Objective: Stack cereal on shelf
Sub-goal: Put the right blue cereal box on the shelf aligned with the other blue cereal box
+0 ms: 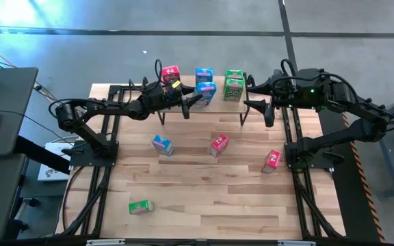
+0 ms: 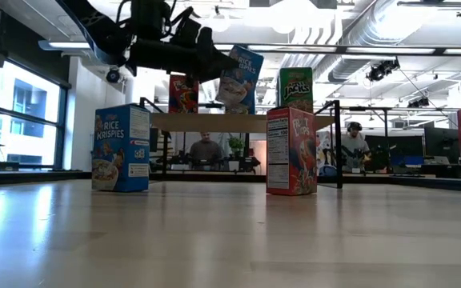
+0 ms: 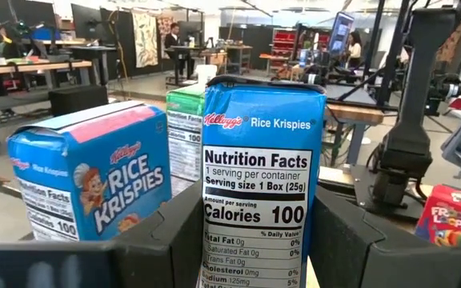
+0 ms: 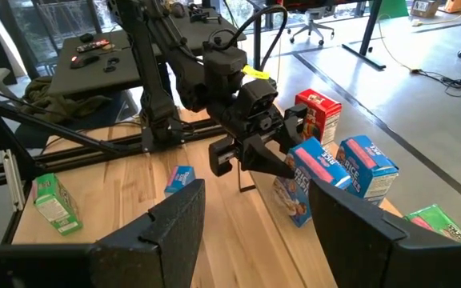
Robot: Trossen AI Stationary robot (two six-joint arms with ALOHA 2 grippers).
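The shelf (image 2: 206, 122), a light-wood plank on black legs, stands at the table's far middle. On it are a red cereal box (image 1: 170, 73), a blue one (image 1: 204, 74) and green ones (image 1: 234, 82). My left gripper (image 1: 197, 96) is shut on another blue Rice Krispies box (image 3: 262, 160), held beside the shelf's blue box (image 3: 94, 180). My right gripper (image 4: 254, 232) hangs open and empty off the shelf's right end (image 1: 258, 96). Four more boxes lie on the table: blue (image 1: 161, 144), red (image 1: 219, 144), red (image 1: 272, 160), green (image 1: 141, 206). My left gripper pinches the blue box between its two fingers, one on each wide face (image 3: 214, 200), with the narrow nutrition panel toward the wrist. The fingers (image 3: 170, 240) reach in level from the table's left. The box (image 2: 238, 78) hangs tilted, just above the shelf's top, clear of it.
Black frame rails (image 1: 108, 137) run along both sides of the table. The near half of the wooden tabletop (image 1: 211, 198) holds only the green box. People sit at desks in the room beyond the table (image 2: 206, 150).
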